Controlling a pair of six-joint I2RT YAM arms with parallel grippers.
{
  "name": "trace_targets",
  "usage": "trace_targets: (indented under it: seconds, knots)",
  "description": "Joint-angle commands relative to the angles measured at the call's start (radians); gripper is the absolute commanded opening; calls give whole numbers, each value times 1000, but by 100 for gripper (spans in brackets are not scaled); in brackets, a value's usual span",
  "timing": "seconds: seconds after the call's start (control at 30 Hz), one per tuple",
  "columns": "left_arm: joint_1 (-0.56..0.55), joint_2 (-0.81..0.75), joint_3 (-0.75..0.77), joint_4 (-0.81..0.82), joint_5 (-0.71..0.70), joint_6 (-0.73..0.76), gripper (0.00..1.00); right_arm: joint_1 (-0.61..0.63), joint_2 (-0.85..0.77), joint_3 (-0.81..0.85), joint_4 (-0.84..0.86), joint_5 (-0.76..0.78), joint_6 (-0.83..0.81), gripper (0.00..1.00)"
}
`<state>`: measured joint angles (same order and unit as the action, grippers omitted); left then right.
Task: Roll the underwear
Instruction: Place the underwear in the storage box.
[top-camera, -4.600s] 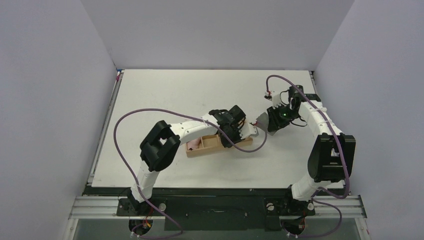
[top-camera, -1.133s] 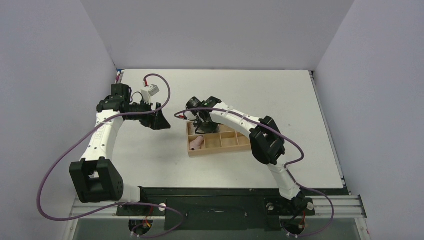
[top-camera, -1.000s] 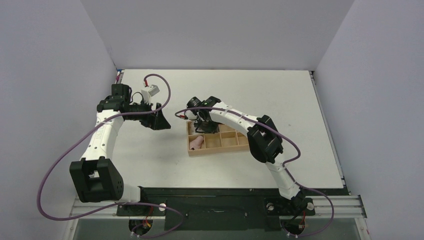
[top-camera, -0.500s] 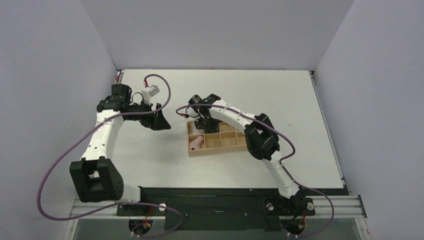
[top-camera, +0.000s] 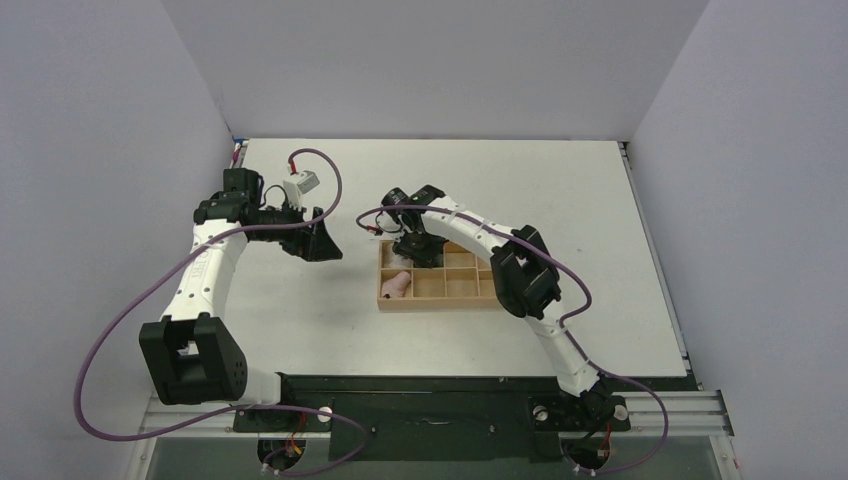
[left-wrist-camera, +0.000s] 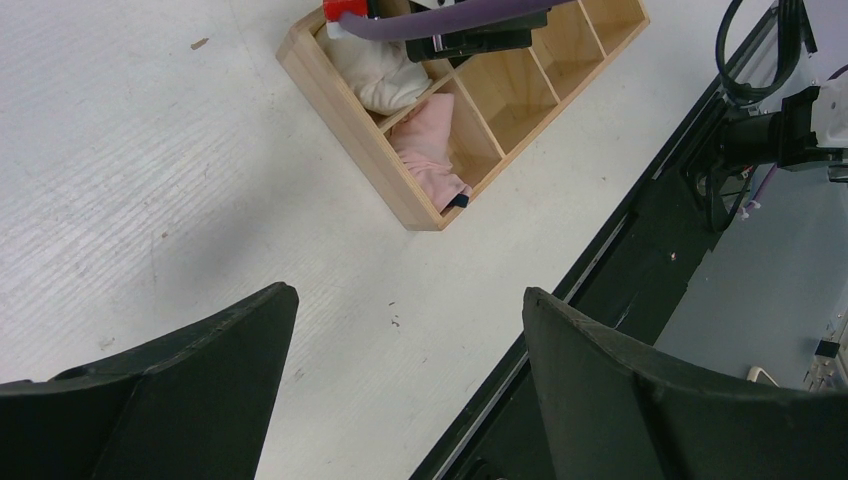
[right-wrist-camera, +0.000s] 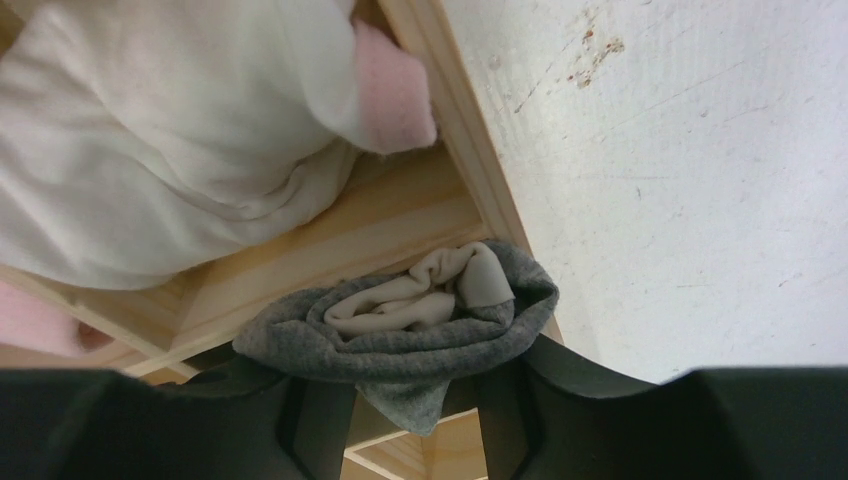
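Grey underwear (right-wrist-camera: 400, 330) is seen already rolled, clamped in the right pincer (right-wrist-camera: 410, 405) at lower centre (over the wooden tray (right-wrist-camera: 400, 215)); only stowing is judged left. The left pincer (left-wrist-camera: 405, 300) gapes empty.

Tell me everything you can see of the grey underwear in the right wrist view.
The underwear is a tight roll of dark grey knit-looking fabric, its pale beige strip coiled at the core and showing at the open end. A loose grey flap hangs below. It lies crosswise, pinched between the fingers of the right hand, at the outer wall of the wooden box, beside the compartment holding the white cloth roll. Whether it touches the wood cannot be told.
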<state>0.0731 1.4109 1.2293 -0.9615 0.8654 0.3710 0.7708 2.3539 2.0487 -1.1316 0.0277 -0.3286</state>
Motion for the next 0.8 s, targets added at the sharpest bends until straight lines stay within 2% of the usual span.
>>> trace_targets:
  seconds: [0.0,0.77]
  knots:
    - [8,1,22,-5,35,19,82,-27,22,-14,-91,-16,36,46]
    - [8,8,25,-6,33,18,83,-92,-109,55,-146,-139,6,48]
